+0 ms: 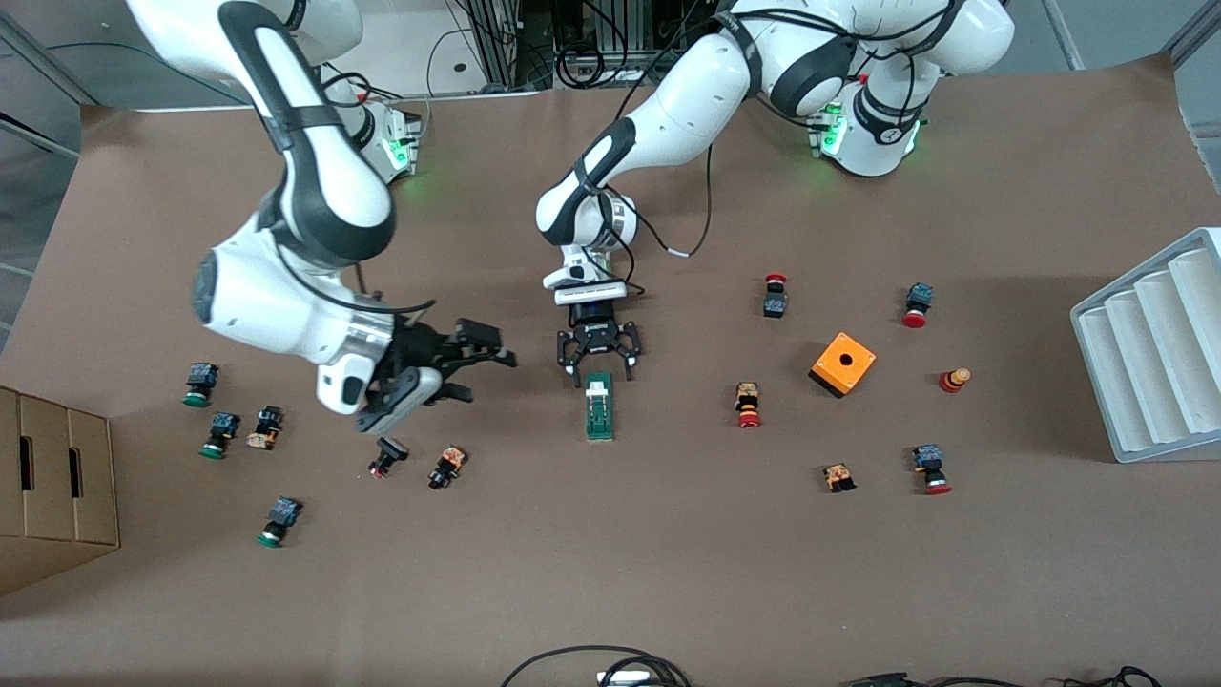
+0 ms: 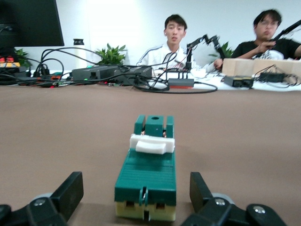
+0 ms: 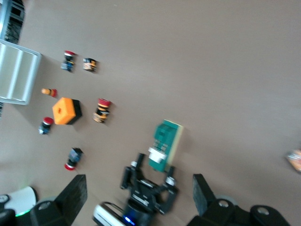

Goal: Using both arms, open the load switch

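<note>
The narrow dark-green rectangular load switch (image 1: 599, 408) with a white lever piece lies flat on the brown table (image 1: 610, 572) near the middle, its long axis running toward the front camera, the white lever at the end closest to the robot bases.

Left arm reaches in from its base, elbow bent, forearm angled down, wrist nearly level. Left black two-finger gripper (image 1: 598, 361) points nearly level at the lever end of the switch, low over the table. Jaws spread, one finger (image 2: 66, 193) on each side of the switch end; not touching it in the left wrist view, where the switch (image 2: 146, 176) sits centred between them.

Right arm comes from its base, folded sharply, wrist tilted sideways toward the switch. Right black two-finger gripper (image 1: 477, 367) hangs in the air over bare table beside the switch, toward the right arm's end, apart from it. Jaws spread wide, holding nothing. Right wrist view looks down on the switch (image 3: 164, 145) and the left gripper (image 3: 149, 181).

Orange box with a round hole (image 1: 842, 364) sits well apart, toward the left arm's end. Small green-capped push button (image 1: 199, 384) and others are scattered toward the right arm's end. Grey ribbed tray (image 1: 1154, 353) at the table edge at the left arm's end, cardboard box (image 1: 52, 477) at the right arm's end.
</note>
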